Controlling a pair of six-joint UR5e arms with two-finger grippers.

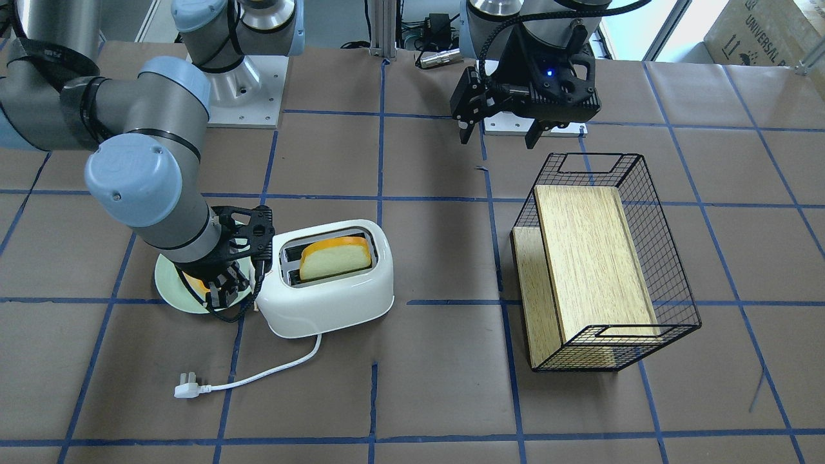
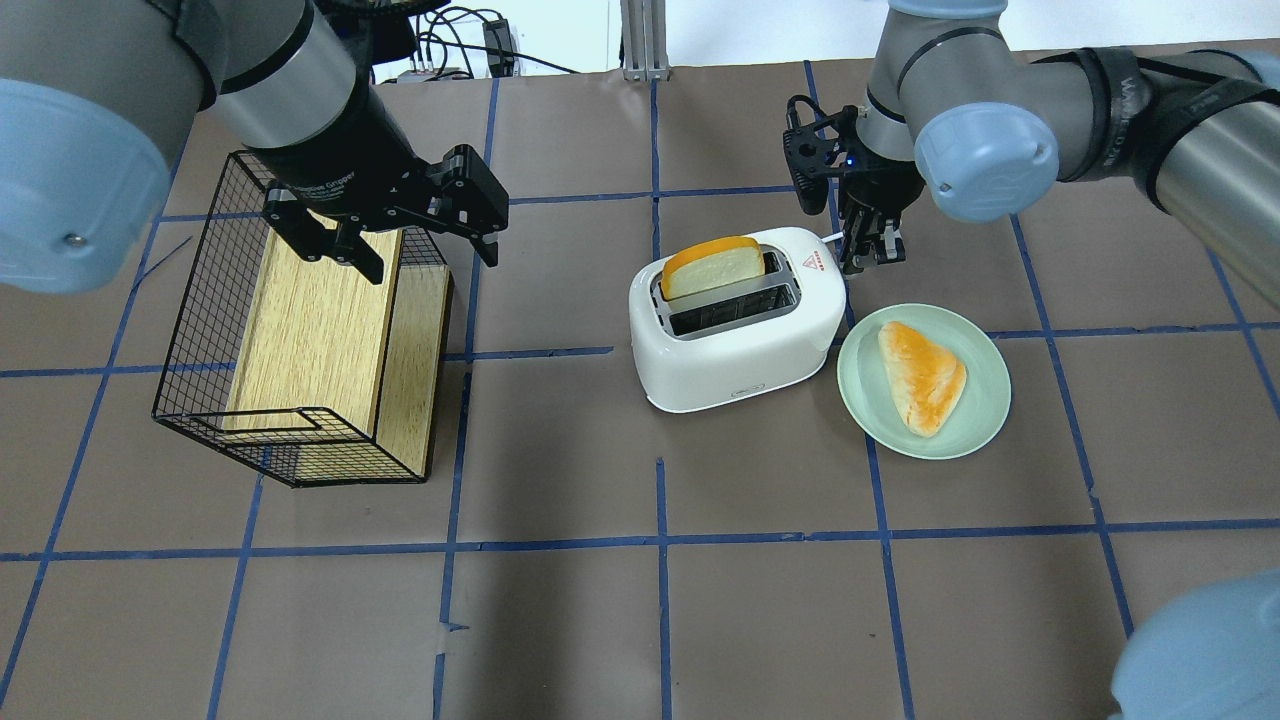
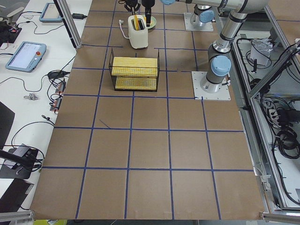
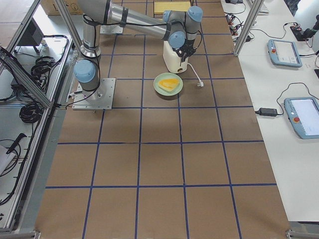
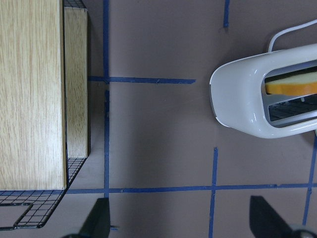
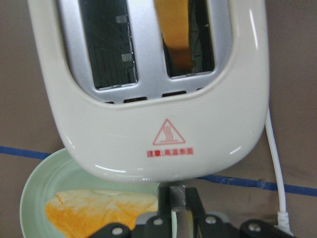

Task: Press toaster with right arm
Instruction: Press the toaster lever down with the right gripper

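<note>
The white two-slot toaster (image 2: 735,330) stands mid-table with a slice of bread (image 2: 712,268) upright in its far slot. It also shows in the front view (image 1: 329,290) and, with its red warning triangle, in the right wrist view (image 6: 163,94). My right gripper (image 2: 868,252) is shut and empty, pointing down just off the toaster's end with the triangle mark. In the right wrist view its fingers (image 6: 177,206) are pressed together at that end's edge. Whether they touch the toaster I cannot tell. My left gripper (image 2: 410,245) hangs open and empty over the bare table between the wire basket and the toaster.
A pale green plate (image 2: 860,385) with a piece of toast (image 2: 922,375) lies beside the toaster, under the right gripper. A black wire basket (image 2: 200,300) holding a wooden box (image 2: 300,330) stands on the left. The toaster's white cord and plug (image 1: 187,390) trail across the table.
</note>
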